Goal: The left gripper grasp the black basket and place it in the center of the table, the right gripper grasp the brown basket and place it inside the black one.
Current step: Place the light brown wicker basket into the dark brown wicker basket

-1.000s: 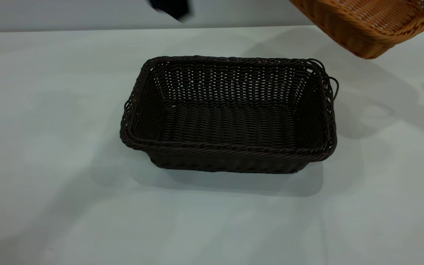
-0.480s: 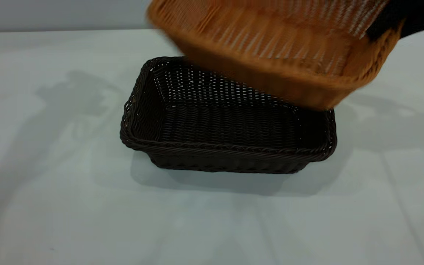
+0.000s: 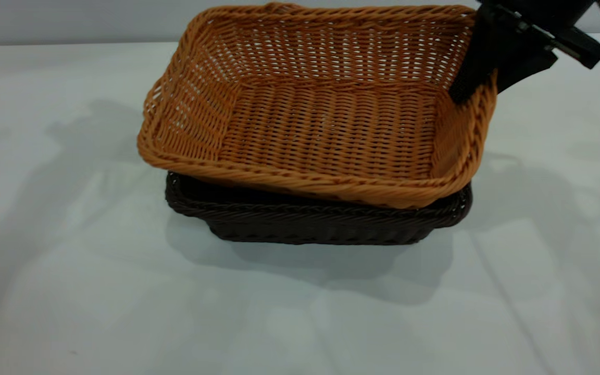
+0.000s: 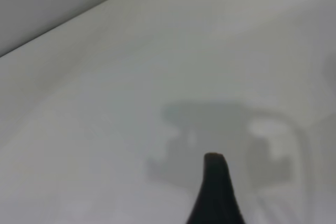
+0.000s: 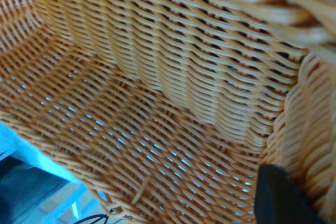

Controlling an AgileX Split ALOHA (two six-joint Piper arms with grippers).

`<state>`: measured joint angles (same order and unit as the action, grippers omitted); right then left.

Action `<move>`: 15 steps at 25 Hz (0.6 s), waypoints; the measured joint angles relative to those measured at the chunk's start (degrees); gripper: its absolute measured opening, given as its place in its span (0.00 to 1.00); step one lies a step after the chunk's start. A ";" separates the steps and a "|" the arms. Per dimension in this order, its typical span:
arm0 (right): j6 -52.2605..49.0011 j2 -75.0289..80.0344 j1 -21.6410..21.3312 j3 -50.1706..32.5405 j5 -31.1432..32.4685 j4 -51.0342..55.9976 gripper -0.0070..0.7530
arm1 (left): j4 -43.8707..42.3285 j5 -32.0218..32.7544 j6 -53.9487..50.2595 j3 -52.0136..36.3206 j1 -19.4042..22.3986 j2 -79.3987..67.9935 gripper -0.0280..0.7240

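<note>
Wicker in orange-tan, the brown basket [image 3: 326,114] is sitting partly nested on top of the black basket [image 3: 321,221], its long axis running left to right across the exterior view and lining up with the long axis of the dark one; its open side is facing up, and it is tilting slightly, the right end riding higher than the left; its near rim is set back behind the black basket's near rim, and its left end is jutting out past the dark rim. The right tool [image 3: 479,78] is clamping the brown basket's right end wall, one finger inside and one outside. The black basket is resting flat near the middle of the pale bench [image 3: 97,291]. The left tool [image 4: 215,192] is hovering over bare bench, only one dark fingertip showing in its wrist view, so its opening cannot be told.
</note>
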<state>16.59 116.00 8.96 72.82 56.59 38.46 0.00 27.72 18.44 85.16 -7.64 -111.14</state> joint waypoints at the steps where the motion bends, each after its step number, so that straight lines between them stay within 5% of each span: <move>1: 0.00 0.45 0.13 0.00 -0.20 -0.18 0.10 | 0.00 0.00 0.00 0.00 0.00 0.00 0.71; 10: 0.13 3.12 0.20 0.00 -4.03 -3.95 0.11 | 0.00 0.00 -0.02 0.00 0.00 0.00 0.71; 15: 0.19 3.17 0.20 0.00 -5.05 -4.43 0.24 | 0.00 0.11 -0.07 0.00 0.00 0.00 0.71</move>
<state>16.79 119.16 9.16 72.82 51.53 34.02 0.00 27.83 18.37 85.16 -7.64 -111.14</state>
